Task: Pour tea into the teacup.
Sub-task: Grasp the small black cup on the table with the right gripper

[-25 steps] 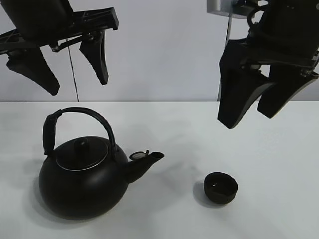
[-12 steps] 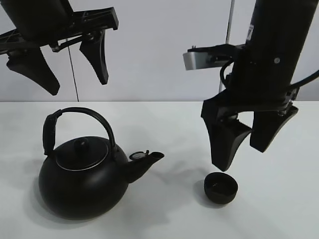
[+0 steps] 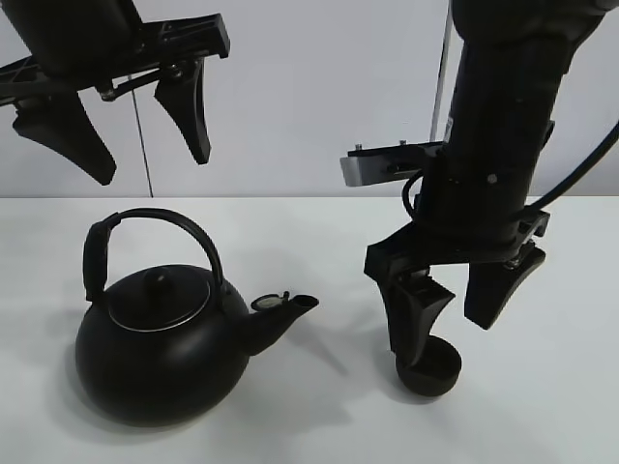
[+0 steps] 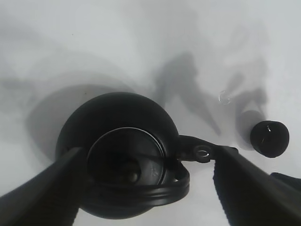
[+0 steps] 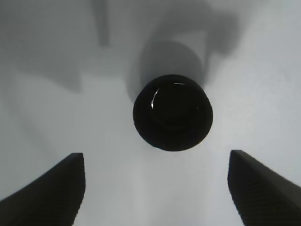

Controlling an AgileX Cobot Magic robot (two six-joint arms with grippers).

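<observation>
The teacup (image 3: 440,375) sits on the white counter (image 3: 319,425) at the lower right of the frame, well apart from the black kettle (image 3: 155,353) at the lower left, whose spout points toward it. The right fingers (image 3: 411,314) stand wide and empty, low over the cup, one overlapping its left edge. The left fingers (image 3: 186,111), also wide and empty, hang at the upper left above the kettle.
</observation>
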